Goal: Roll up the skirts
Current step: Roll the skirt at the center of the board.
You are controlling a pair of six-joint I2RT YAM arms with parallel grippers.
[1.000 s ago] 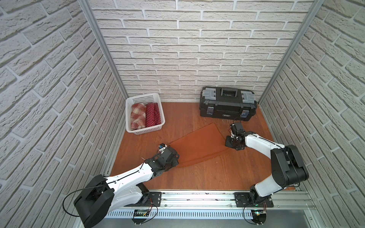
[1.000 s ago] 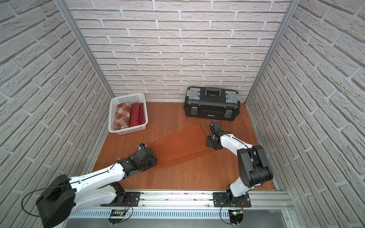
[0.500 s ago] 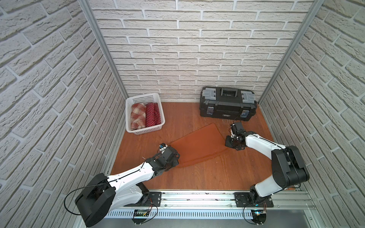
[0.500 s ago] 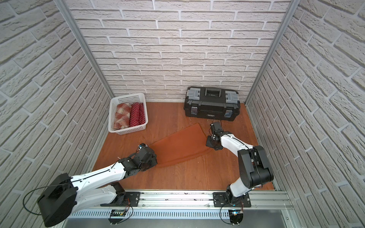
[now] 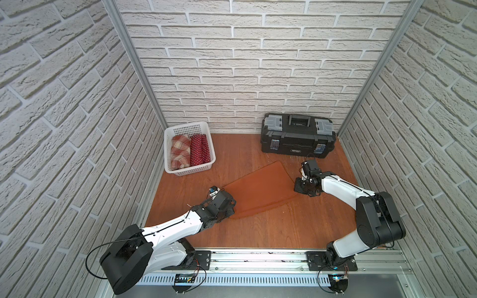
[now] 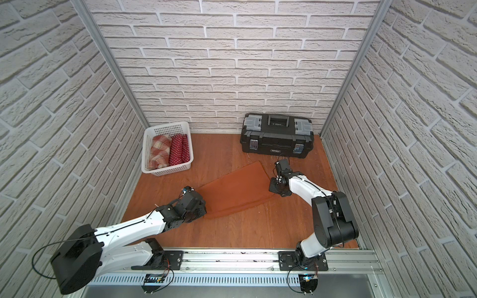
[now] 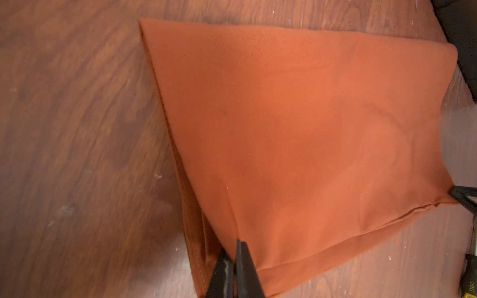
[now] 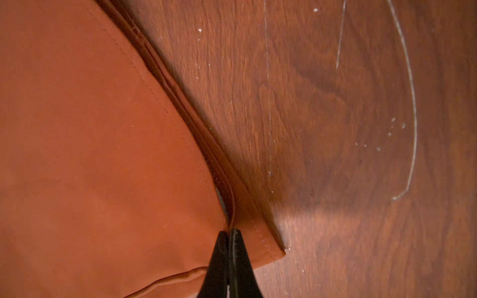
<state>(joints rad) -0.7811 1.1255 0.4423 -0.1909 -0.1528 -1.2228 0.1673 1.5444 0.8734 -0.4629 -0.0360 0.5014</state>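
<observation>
A plain rust-orange skirt (image 5: pixel 259 189) (image 6: pixel 236 191) lies flat on the wooden table. My left gripper (image 7: pixel 233 249) is shut on the top layer of its near-left corner, which is lifted a little off the layers below. The left gripper (image 5: pixel 228 206) sits low at that end in both top views. My right gripper (image 8: pixel 229 233) is shut on a fold of the skirt (image 8: pixel 103 154) at the right corner (image 5: pixel 299 187). A rolled plaid skirt (image 5: pixel 179 152) and a rolled polka-dot skirt (image 5: pixel 198 151) lie side by side in the basket.
The white mesh basket (image 5: pixel 192 170) stands at the back left against the wall. A black toolbox (image 5: pixel 298 138) stands at the back right, just behind my right gripper. Brick walls close in three sides. Bare table (image 5: pixel 271 227) lies in front of the skirt.
Both arms stay almost where they were, at the two ends of the rust-orange skirt. The skirt lies much as before.
</observation>
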